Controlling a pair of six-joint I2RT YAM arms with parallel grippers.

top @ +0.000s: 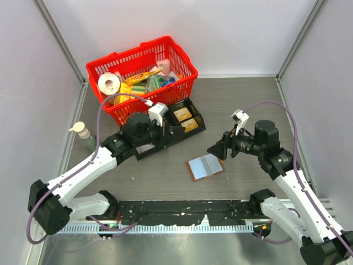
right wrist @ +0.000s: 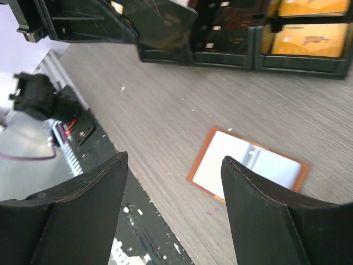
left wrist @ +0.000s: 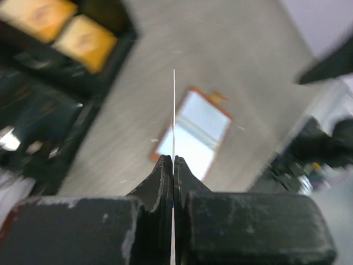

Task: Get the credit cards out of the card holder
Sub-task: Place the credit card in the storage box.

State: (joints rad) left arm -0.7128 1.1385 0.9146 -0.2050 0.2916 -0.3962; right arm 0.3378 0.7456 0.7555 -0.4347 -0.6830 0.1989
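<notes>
The left jaws are pressed together on a credit card, which stands edge-on out of their tips. Only its edge is caught, so a quick swing could twist it loose. Below and ahead of them, the card holder lies open on the counter, only partly in line with the gap between the right jaws, which are spread and empty. The black tray is left of the left jaws, with the red basket beyond it.
</notes>
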